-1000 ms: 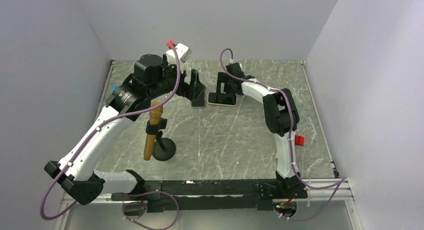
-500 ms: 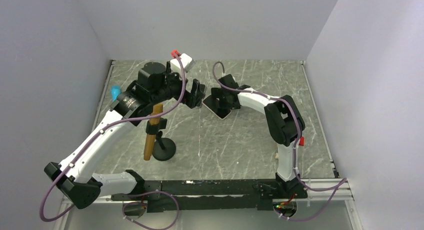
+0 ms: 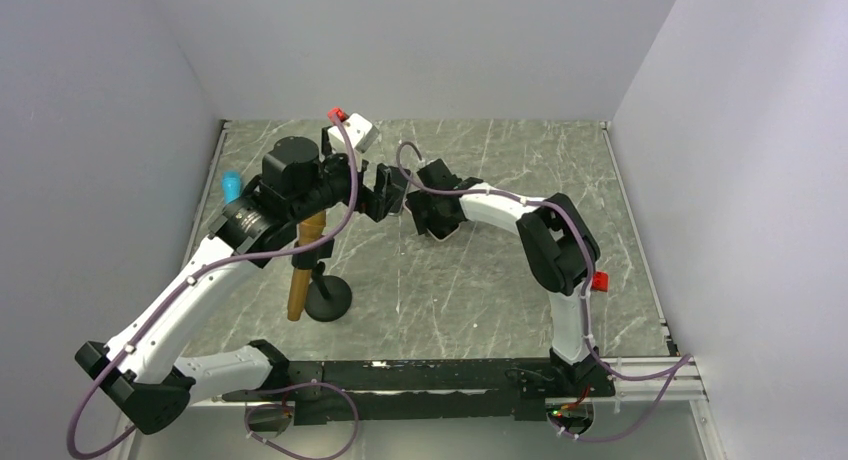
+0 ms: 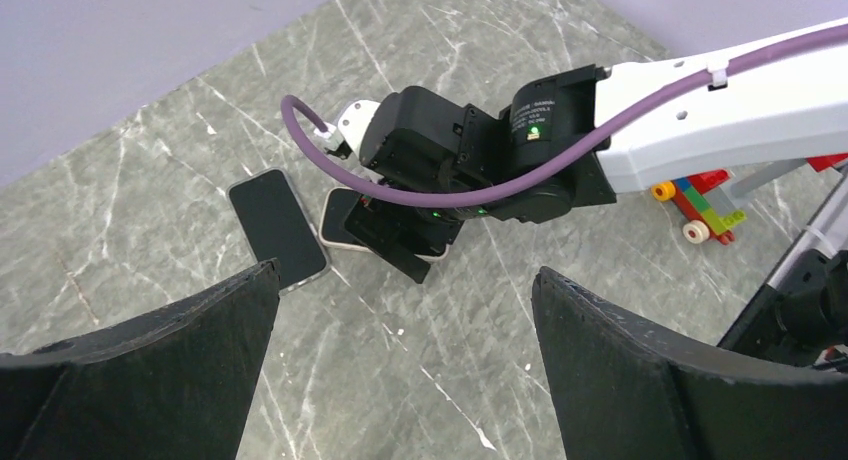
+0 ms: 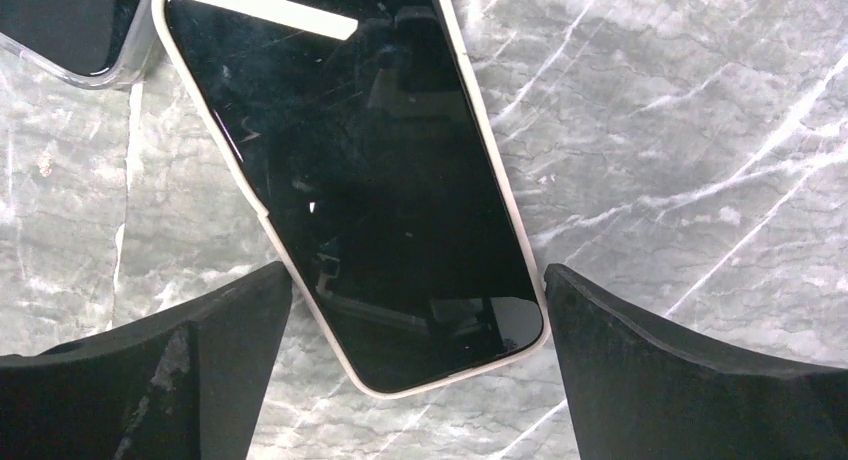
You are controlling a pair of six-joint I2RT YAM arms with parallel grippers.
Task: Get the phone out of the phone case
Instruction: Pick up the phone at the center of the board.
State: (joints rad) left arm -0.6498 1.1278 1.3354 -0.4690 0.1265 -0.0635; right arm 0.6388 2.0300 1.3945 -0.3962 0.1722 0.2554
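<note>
Hanging over the tabletop point(image 4: 430, 400), the left fingers point(image 4: 150, 380) were wide apart and held nothing, probably ready to help. Past them, the right fingers point(image 5: 680, 370) were spread wide too, touching nothing, one on each side of the phone point(image 5: 350, 180). It lay flat, screen up, in its pale phone case point(image 5: 262, 215) — likely so the fingers could close on its edges. Just beside it lay another dark slab point(image 5: 60, 25) with a clear rim — phone or not, hard to tell.
</note>
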